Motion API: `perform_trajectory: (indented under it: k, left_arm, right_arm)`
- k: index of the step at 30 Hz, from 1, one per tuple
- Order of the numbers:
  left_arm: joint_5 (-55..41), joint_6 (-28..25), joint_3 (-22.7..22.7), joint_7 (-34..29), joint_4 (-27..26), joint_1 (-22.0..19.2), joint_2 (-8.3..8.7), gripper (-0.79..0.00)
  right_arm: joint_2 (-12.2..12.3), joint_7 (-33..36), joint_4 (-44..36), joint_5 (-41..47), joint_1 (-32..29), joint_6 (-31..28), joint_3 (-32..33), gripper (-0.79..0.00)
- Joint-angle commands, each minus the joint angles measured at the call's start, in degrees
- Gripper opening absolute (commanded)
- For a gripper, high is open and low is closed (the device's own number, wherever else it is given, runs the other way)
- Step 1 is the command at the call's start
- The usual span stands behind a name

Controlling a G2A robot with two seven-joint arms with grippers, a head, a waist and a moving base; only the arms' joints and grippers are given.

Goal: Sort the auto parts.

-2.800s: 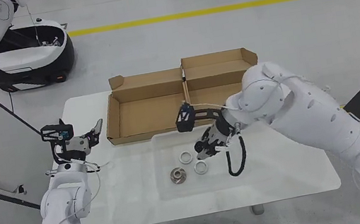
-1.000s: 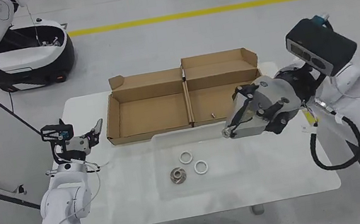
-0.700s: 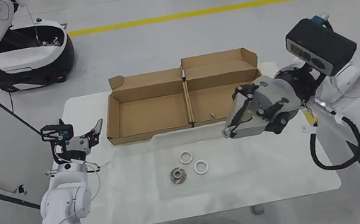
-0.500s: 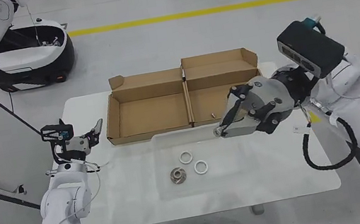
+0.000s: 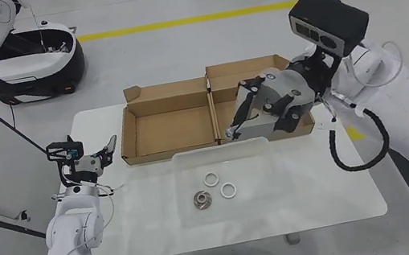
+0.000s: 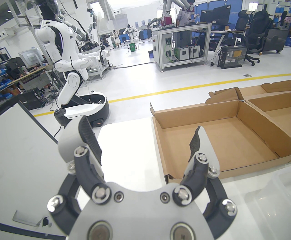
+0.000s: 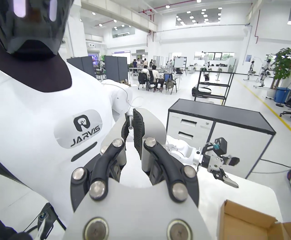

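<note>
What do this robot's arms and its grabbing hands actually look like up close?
The left arm and right arm are smooth, rounded white shells; a black cable loops beside the right one. The left end effector and right end effector match: silver plate, black linkages with silver bolts, two white-backed fingers with ribbed black pads.

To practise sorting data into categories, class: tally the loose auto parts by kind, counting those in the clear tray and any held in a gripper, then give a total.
White rings: 2
Dark metal round part: 1
Threaded metal piece, held in the right gripper: 1
Total: 4
</note>
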Motion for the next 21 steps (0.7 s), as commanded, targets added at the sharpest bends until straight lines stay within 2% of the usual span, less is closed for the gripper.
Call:
perform_trajectory:
  k: [1,21]
  left_arm:
    - [0.0,0.0,0.0,0.0,0.0,0.0,0.0,0.0]
    - [0.0,0.0,0.0,0.0,0.0,0.0,0.0,0.0]
  right_arm:
    - [-0.73,0.0,-0.54,2.69,-0.2,0.0,0.49,-0.785]
    - [-8.73,0.01,-8.85,11.91,-9.08,0.0,10.87,-0.785]
